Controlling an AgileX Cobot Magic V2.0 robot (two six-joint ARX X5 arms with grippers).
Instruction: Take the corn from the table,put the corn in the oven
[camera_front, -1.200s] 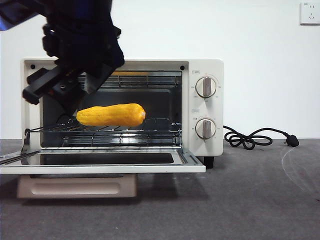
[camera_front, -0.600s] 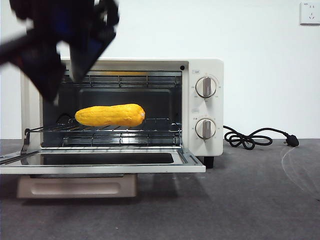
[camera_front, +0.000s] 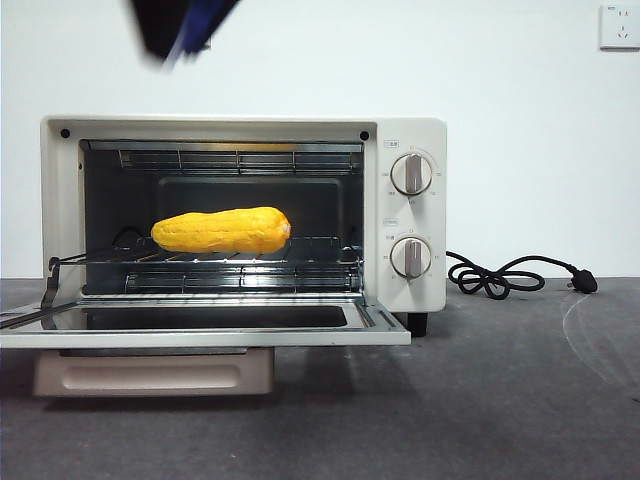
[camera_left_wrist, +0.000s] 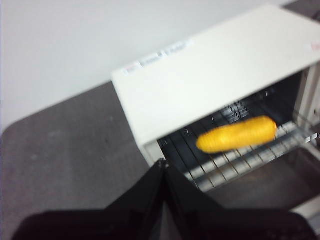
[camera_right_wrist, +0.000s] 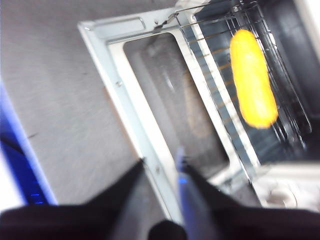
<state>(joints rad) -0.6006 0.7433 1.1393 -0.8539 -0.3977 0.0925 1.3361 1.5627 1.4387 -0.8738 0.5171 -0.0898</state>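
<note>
The corn (camera_front: 221, 230) lies on its side on the wire rack (camera_front: 250, 262) inside the oven (camera_front: 405, 215), held by neither gripper. It is a glossy yellow-orange cob with fine rows of kernels, fat along most of its length and narrowing slightly toward its rounded ends; in the front view it sits near the rack's middle, its length running across the oven's mouth, and it spans roughly a third of the opening. The left wrist view shows the same cob (camera_left_wrist: 236, 135) from above and outside the oven, bright against the dark cavity, though blurred. The right wrist view shows it (camera_right_wrist: 253, 80) lengthwise on the rack bars, also blurred. The oven is cream-white, with its glass door (camera_front: 200, 322) dropped flat and open toward the camera, two round knobs (camera_front: 412, 174) stacked on its right panel, and a black cord (camera_front: 510, 274) coiled on the dark grey worktop (camera_front: 500, 400) to its right. The left gripper (camera_left_wrist: 163, 167) is up and clear of the oven, its fingers pressed together with nothing between them. The right gripper (camera_right_wrist: 160, 167) hangs above the open door, its fingers slightly parted and empty. A dark, blurred arm tip (camera_front: 180, 25) shows at the top edge of the front view.
</note>
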